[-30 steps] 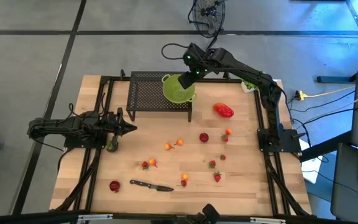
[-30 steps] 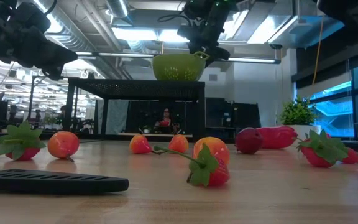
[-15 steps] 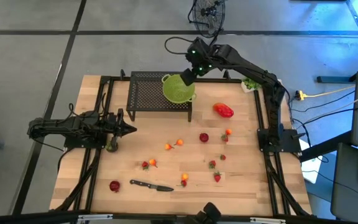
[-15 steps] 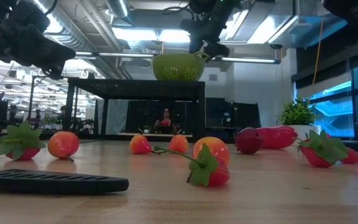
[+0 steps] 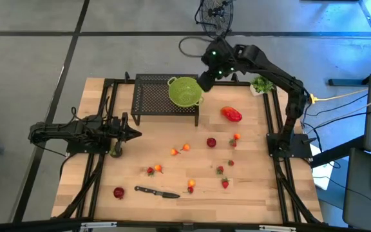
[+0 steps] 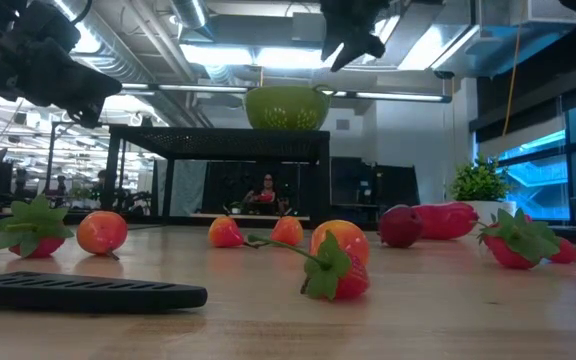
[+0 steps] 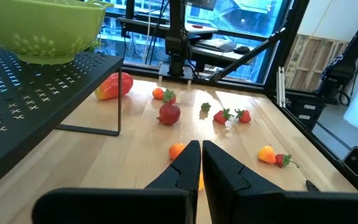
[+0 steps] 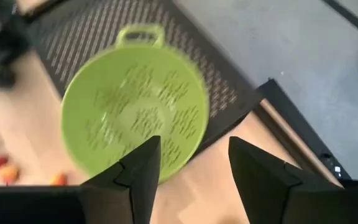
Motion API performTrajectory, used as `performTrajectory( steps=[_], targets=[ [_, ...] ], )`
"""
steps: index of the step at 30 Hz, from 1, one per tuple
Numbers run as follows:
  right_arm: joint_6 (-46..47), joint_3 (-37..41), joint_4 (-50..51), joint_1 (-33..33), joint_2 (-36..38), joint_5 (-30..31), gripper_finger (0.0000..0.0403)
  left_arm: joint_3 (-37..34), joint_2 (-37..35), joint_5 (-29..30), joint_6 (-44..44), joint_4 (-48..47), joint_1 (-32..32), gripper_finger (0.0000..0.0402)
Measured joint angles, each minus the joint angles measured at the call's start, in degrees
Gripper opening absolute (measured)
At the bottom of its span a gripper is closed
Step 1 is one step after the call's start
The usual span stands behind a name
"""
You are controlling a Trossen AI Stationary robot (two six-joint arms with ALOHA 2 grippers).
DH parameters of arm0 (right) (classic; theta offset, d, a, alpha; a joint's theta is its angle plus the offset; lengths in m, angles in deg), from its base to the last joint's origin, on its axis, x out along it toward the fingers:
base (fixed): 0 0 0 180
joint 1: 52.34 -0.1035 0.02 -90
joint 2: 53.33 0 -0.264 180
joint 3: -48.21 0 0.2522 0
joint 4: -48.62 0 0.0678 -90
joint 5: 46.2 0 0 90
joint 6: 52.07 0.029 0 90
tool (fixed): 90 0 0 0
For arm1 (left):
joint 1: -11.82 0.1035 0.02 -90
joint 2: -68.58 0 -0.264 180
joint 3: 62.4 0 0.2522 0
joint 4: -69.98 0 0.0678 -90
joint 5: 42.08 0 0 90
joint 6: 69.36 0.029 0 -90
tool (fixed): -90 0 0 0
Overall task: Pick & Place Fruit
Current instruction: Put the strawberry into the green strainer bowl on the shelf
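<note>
A: So what's on the table (image 5: 250, 200)?

B: Light wood top. Black mesh shelf (image 5: 153, 96) at the far side, green bowl (image 5: 185, 91) sitting on it. Big red fruit (image 5: 231, 114) just right of that.

A: And the small stuff?

B: Strawberries (image 5: 225, 183) and orange bits (image 5: 174, 152) scattered mid-table, knife (image 5: 156, 192) near the front, one red piece (image 5: 118, 192) to its left.
</note>
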Motion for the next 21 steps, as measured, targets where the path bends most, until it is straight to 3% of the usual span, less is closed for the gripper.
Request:
performTrajectory(
  steps=[10,21],
  targets=[
    [-1.17,0.00,7.97,-7.20,0.00,11.54,0.0149,0.00,0.00,0.00,-0.23,0.17,0.02,0.0062],
    [-2.25,0.00,9.16,-13.52,0.00,13.78,0.0111,0.00,0.00,0.63,-6.93,0.23,0.00,0.0160]
  ],
)
